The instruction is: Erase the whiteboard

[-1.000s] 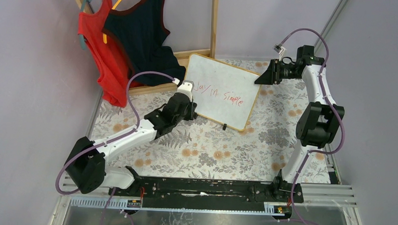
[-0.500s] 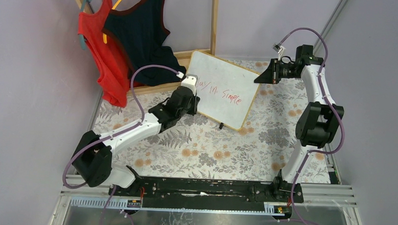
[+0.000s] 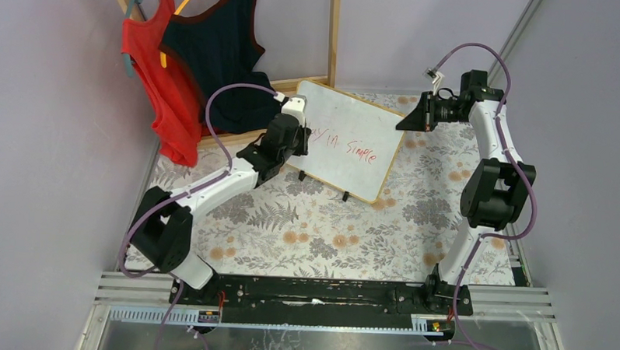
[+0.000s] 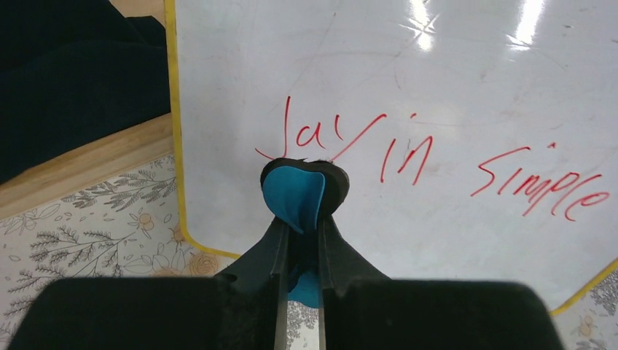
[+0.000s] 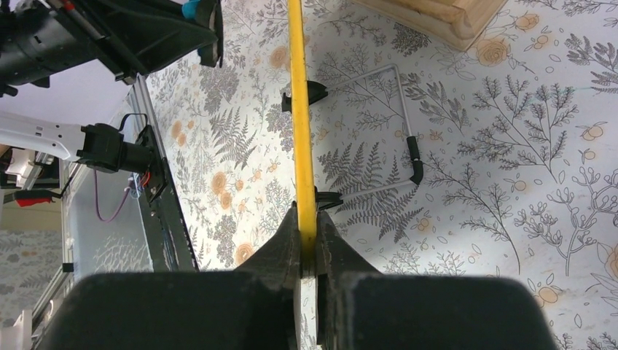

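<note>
The left pincer (image 4: 299, 222) has been advancing toward the counter's (image 3: 328, 238) far edge and is clenching a blue eraser (image 4: 294, 195) at the "Jay" on the whiteboard (image 3: 351, 122), which is standing tilted mid-far edge. The red writing (image 4: 430, 157) is running rightward along the board's long axis. The right pincer (image 5: 307, 233) is clamping its right rim. A dark tank top (image 3: 218, 55) is hanging just left.

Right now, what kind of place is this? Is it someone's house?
Probably a robot test booth, not a house. The left arm and right arm are bolted to a rail, plain walls box in the flowery table, and the whiteboard and hung tops look like practice props.
</note>
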Tool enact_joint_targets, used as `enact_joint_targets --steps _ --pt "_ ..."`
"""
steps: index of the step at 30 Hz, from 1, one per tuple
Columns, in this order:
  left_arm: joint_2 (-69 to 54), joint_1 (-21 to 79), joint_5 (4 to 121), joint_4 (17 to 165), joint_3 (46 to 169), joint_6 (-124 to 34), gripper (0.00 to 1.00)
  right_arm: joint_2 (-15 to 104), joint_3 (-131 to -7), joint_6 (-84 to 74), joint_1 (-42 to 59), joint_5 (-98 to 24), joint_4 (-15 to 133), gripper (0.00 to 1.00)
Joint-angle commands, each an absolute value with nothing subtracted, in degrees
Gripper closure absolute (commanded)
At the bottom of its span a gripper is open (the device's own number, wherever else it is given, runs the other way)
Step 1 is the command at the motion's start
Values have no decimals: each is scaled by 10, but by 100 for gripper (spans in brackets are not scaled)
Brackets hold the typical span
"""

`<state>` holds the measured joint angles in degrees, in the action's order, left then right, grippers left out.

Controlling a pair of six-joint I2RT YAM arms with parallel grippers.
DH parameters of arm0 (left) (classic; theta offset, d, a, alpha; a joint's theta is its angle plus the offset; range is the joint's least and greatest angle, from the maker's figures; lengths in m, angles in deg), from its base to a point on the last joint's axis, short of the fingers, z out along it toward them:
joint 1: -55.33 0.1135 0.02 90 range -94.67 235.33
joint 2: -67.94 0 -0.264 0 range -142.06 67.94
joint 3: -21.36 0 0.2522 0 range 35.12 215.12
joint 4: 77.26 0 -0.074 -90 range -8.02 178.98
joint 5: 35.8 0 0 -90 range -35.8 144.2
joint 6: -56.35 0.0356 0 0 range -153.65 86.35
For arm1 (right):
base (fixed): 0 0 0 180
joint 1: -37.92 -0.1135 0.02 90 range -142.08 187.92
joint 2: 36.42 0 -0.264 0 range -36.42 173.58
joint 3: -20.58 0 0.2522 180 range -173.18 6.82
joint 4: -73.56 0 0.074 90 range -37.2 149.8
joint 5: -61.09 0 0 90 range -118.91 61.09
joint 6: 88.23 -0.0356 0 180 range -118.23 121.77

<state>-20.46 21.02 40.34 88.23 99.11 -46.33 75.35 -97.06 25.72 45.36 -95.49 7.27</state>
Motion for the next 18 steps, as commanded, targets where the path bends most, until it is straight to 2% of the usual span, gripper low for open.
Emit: enact_joint_targets --steps 1,10,18 --pt "-224 219 410 963 999 -446 100 748 -985 270 451 -945 38 100" --pt "-226 219 404 1103 916 -422 100 758 -985 309 451 -957 12 100" --pt "-252 221 390 1147 896 -397 100 762 -991 342 451 -963 -17 100"
